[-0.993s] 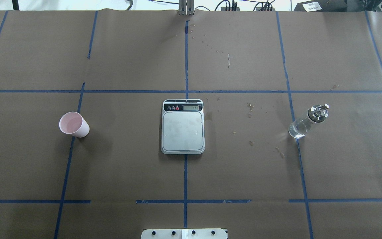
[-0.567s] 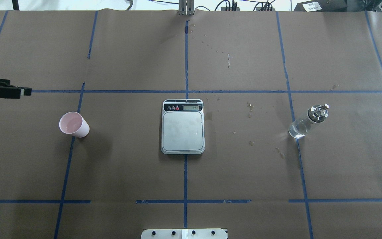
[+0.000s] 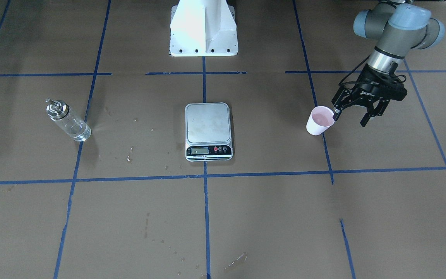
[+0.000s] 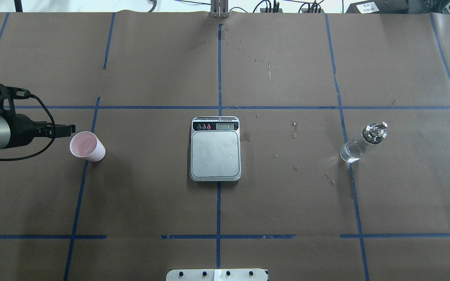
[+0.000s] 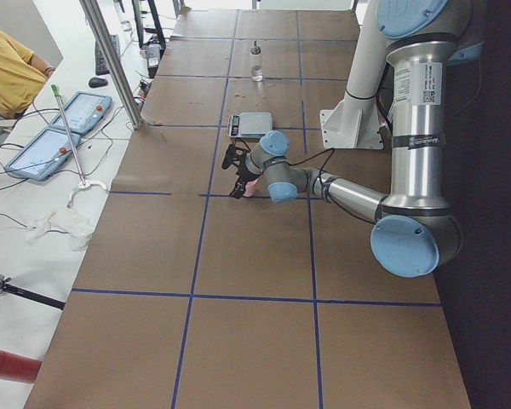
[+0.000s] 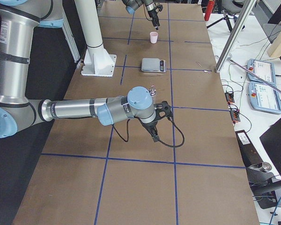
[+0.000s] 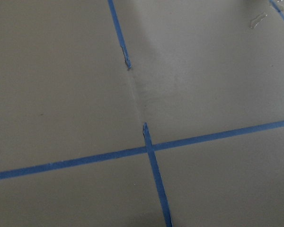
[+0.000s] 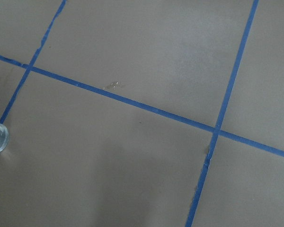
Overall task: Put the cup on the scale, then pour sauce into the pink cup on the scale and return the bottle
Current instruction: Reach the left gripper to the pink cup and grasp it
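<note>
The pink cup (image 3: pixel 319 121) (image 4: pixel 87 146) stands upright on the brown paper, on my left side. My left gripper (image 3: pixel 350 116) (image 4: pixel 68 128) is open and empty. It hangs low just beside the cup, one fingertip close to the rim, with the cup outside the jaws. The scale (image 3: pixel 208 130) (image 4: pixel 215 150) lies at the table's middle with a bare platform. The glass bottle (image 3: pixel 66 120) (image 4: pixel 361 144) stands on my right side, untouched. My right gripper (image 6: pixel 155 130) shows only in the exterior right view, near the bottle (image 6: pixel 152 89); it is open.
The robot's white base (image 3: pixel 203 31) stands behind the scale. Small wet spots (image 4: pixel 295 128) mark the paper between scale and bottle. Blue tape lines cross the table. Tablets and cables (image 6: pixel 260 79) lie past the far edge.
My left arm has come in from the left edge and moved down and right, up to the cup's side. Cup, scale and bottle have not moved.
</note>
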You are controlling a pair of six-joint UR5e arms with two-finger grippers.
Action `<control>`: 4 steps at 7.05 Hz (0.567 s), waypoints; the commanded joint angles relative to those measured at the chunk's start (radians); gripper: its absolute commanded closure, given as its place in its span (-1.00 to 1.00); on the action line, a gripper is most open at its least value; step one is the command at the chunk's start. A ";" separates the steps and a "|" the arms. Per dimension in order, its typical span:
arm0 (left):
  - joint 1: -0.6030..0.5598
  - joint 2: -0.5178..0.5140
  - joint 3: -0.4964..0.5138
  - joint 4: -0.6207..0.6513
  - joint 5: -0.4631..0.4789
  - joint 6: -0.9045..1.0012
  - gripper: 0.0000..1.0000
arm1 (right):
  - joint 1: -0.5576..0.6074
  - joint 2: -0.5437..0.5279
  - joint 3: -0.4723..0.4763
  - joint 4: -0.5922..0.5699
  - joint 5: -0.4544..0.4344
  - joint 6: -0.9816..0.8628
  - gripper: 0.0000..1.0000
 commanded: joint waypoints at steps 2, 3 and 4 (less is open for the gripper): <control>0.094 0.000 0.001 0.050 0.074 -0.046 -0.65 | 0.000 -0.001 -0.001 0.000 0.000 0.000 -1.00; 0.094 0.000 0.001 0.050 0.073 -0.046 0.40 | 0.000 -0.003 -0.003 0.000 0.000 0.000 -1.00; 0.094 -0.001 0.001 0.057 0.071 -0.046 0.99 | 0.000 -0.003 -0.003 0.000 0.000 -0.002 -1.00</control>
